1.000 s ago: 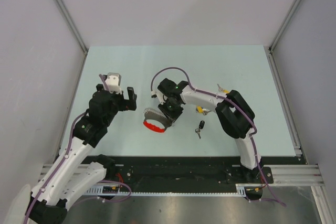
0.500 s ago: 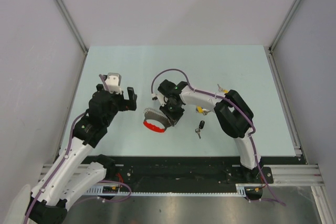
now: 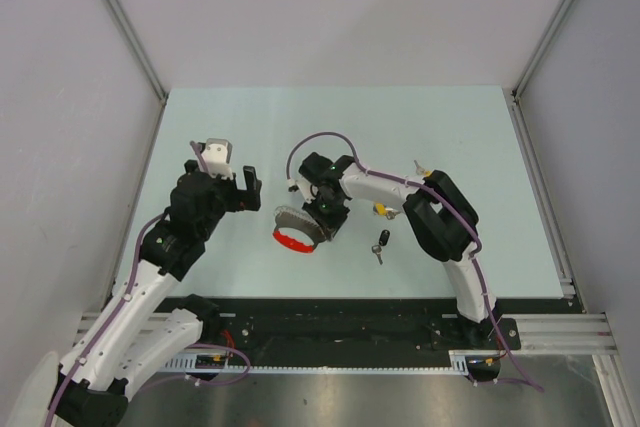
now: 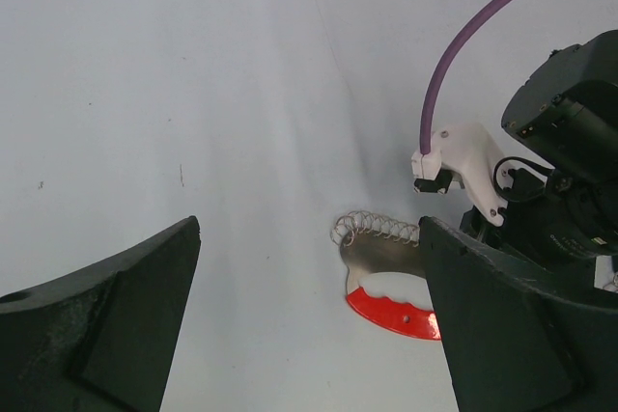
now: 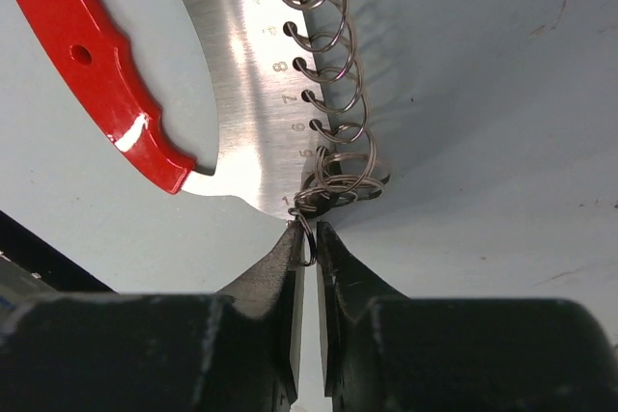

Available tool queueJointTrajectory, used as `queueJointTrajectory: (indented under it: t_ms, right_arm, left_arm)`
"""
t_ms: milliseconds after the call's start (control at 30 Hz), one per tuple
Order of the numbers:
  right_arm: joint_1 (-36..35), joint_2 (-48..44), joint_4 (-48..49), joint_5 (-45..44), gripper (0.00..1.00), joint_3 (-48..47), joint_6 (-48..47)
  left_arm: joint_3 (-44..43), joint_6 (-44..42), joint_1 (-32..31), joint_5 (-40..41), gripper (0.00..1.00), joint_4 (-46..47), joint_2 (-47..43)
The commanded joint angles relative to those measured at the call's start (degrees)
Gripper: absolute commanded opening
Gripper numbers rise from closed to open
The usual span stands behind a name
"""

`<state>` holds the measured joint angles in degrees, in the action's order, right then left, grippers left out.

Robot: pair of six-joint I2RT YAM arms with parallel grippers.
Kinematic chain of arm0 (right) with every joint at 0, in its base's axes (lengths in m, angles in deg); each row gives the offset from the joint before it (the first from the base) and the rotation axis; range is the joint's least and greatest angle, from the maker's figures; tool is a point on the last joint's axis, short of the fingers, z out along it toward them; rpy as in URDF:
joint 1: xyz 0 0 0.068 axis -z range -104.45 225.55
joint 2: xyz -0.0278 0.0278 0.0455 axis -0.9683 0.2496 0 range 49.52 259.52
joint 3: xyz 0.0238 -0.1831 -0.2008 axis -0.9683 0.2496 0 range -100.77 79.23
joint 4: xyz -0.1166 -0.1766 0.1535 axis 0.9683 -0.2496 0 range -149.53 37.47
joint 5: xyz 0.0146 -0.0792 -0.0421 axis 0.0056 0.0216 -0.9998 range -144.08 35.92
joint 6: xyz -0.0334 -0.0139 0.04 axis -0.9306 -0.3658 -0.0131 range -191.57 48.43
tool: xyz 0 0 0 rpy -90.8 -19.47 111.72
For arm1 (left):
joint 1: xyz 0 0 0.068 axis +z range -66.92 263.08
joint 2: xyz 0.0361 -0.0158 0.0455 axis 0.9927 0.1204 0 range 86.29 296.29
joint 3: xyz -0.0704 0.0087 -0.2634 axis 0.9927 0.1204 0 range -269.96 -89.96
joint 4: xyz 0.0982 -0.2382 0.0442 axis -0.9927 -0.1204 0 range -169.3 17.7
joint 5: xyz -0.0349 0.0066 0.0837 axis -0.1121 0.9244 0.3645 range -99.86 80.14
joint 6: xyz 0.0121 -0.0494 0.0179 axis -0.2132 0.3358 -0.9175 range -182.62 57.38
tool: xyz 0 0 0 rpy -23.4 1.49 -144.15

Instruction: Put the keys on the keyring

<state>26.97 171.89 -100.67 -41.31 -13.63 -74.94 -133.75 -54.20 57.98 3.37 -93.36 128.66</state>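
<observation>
The keyring [image 3: 293, 233] is a flat steel plate with a red curved grip and a row of thin wire rings, lying at mid table. It also shows in the left wrist view [image 4: 384, 275] and the right wrist view [image 5: 246, 94]. My right gripper [image 3: 323, 226] [image 5: 310, 240] is shut on a small wire ring at the plate's end. My left gripper [image 3: 249, 188] [image 4: 309, 231] is open and empty, left of the keyring. A black-headed key [image 3: 380, 243] lies on the table right of the keyring. A yellow-headed key [image 3: 382, 210] lies beside the right arm.
Another small key [image 3: 421, 167] lies further right, partly behind the right arm. The right arm's purple cable [image 3: 318, 140] arcs above the keyring. The black base rail [image 3: 330, 322] runs along the table's near edge.
My right gripper has shifted very slightly at the end of the keyring. The left arm, the keyring and the keys have not visibly moved.
</observation>
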Motion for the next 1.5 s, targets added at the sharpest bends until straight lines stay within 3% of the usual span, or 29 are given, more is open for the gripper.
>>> queueJointTrajectory:
  t_ms: [0,100,433,533,833,933,1133,1267,1467]
  right_arm:
    - [-0.2,-0.4,-0.6,0.2,0.09,-2.9,-0.7]
    - [-0.3,-2.0,-0.8,-0.8,0.00,-2.8,-0.8]
    - [-2.6,-12.9,3.5,-11.7,0.00,0.2,-1.1]
    - [-3.4,-18.9,7.9,-14.7,0.00,3.7,-1.2]
    - [-3.5,-37.5,29.1,-17.3,0.00,19.0,-2.5]
    - [-3.5,-44.2,39.3,-15.4,0.00,25.8,-4.4]
    - [-0.7,-57.8,78.1,-7.1,0.00,46.3,-3.9]
    - [6.8,-58.1,81.0,1.6,0.00,48.5,3.1]
    - [15.9,-59.4,96.6,18.7,0.00,53.9,18.1]
  left_arm:
    - [0.4,-1.8,0.3,-0.9,1.00,1.9,0.0]
    - [0.4,-1.8,0.3,-1.0,1.00,1.9,-0.1]
    - [0.5,-1.4,0.3,-2.4,1.00,3.0,-0.9]
    - [0.3,-1.2,0.3,-3.6,1.00,3.9,-1.1]
    - [-2.1,-0.6,0.2,-18.8,1.00,8.8,-0.4]
    - [-3.4,-0.5,0.2,-24.8,1.00,10.8,0.6]
    - [-5.3,-1.0,0.2,-33.4,1.00,14.8,3.2]
    - [-5.3,-3.8,0.2,-39.0,1.00,19.2,4.6]
    - [-4.6,-4.4,0.2,-47.1,1.00,25.1,6.7]
